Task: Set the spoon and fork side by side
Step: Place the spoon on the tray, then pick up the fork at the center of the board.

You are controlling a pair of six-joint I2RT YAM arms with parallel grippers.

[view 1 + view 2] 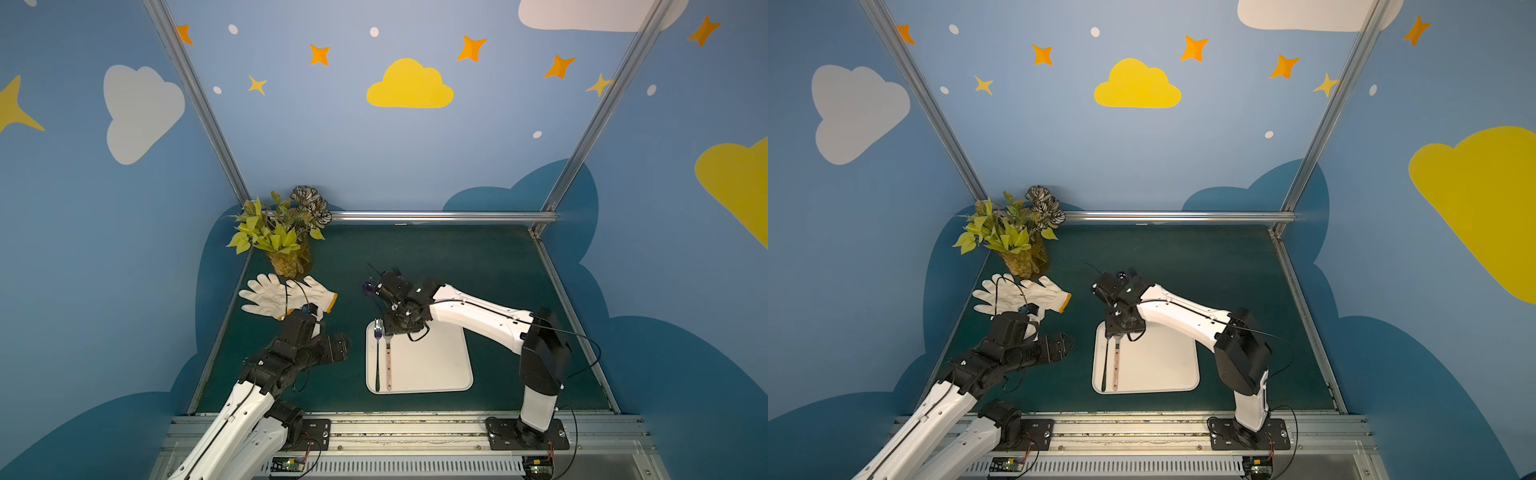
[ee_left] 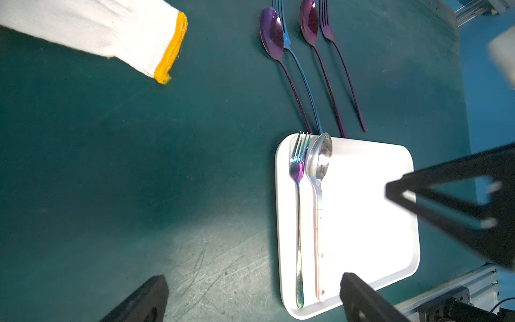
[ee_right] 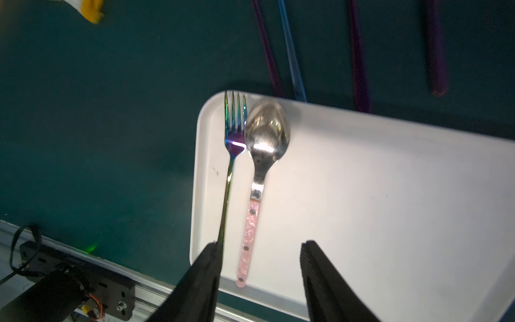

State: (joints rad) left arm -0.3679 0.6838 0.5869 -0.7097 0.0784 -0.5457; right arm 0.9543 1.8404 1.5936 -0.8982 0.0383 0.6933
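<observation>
- My right gripper (image 3: 262, 244) hangs half open over the tray (image 3: 390, 195) and holds nothing. My left gripper (image 1: 338, 348) is wide and empty, beside the tray's left edge.
- In my wrist view, the pink handle of the spoon (image 3: 252, 223) lies between my right fingers (image 3: 209, 267).
- Its long axis runs from near edge to far edge, bowl toward the far left corner.
- The fork (image 3: 228, 178) lies parallel, just beside it along the left edge, handle close to one finger.
- I judge a straight lift safest, since a sideways move may push the fork.
</observation>
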